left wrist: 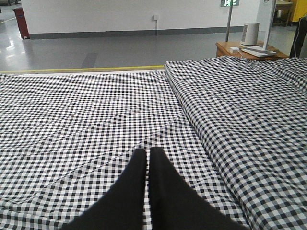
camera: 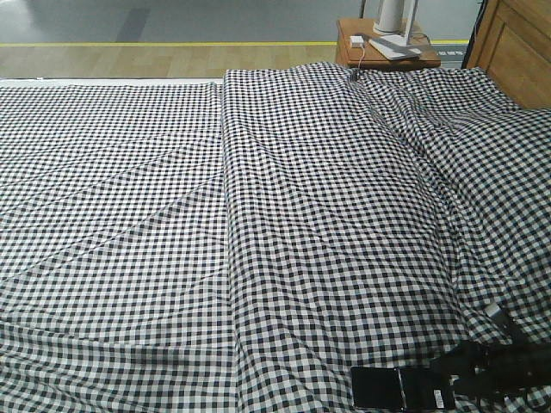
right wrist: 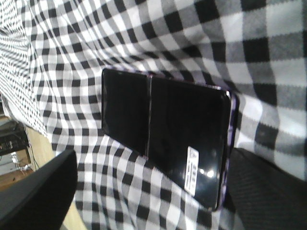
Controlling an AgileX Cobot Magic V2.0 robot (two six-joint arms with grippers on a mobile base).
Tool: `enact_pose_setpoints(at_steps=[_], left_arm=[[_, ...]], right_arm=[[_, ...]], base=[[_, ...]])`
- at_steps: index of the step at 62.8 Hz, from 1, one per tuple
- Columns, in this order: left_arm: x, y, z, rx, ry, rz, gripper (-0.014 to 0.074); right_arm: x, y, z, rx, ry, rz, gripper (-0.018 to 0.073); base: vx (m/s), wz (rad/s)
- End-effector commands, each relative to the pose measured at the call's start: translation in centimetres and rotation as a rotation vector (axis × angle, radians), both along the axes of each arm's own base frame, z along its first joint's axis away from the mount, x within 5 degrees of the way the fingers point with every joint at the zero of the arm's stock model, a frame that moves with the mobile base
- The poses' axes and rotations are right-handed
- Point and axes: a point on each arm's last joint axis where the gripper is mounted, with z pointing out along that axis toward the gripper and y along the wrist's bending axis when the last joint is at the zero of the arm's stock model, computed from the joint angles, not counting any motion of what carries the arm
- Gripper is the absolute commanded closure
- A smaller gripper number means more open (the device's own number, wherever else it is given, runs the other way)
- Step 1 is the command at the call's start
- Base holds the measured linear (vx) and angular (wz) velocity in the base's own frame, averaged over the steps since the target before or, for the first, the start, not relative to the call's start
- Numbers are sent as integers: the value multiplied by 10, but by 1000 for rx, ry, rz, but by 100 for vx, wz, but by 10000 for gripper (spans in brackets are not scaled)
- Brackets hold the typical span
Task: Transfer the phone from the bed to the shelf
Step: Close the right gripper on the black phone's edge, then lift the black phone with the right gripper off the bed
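On the black-and-white gingham bed (camera: 258, 215), slim glossy black phone (right wrist: 163, 139): likely stiff, slippery. Pinch its metal edges with your spread right end effector (right wrist: 153, 163); left end effector (left wrist: 147, 167) pressed together.

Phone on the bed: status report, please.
Left gripper shut, empty. Right gripper open over slim black glossy phone, flat on gingham-check bed. Nothing in the way.
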Motion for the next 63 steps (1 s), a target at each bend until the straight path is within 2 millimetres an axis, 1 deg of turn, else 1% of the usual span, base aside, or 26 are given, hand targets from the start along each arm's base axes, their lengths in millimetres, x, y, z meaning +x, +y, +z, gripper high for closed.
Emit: enact_pose_setpoints(at_steps=[1, 13, 26, 42, 51, 58, 63], left_arm=[[1, 1, 6, -10, -75, 7, 596], [1, 1, 6, -10, -75, 7, 596], [1, 1, 6, -10, -75, 7, 596], [1, 1, 6, -10, -75, 7, 596], [1, 1, 6, -10, -75, 7, 596], [1, 1, 6, -10, -75, 7, 596], [1, 1, 6, -10, -75, 7, 596]], right_arm=[[10, -3, 15, 24, -62, -7, -36], [9, -1, 5, 44, -51, -8, -36], [21, 9, 2, 84, -71, 20, -36], [42, 38, -4, 122, -43, 126, -36], [49, 54, -6, 102, -35, 212, -29], [51, 58, -5, 102, -41, 230, 2], [51, 57, -5, 103, -41, 228, 52]], base=[[0, 0], [0, 0], [0, 0], [0, 0], [0, 0], [0, 0], [0, 0]])
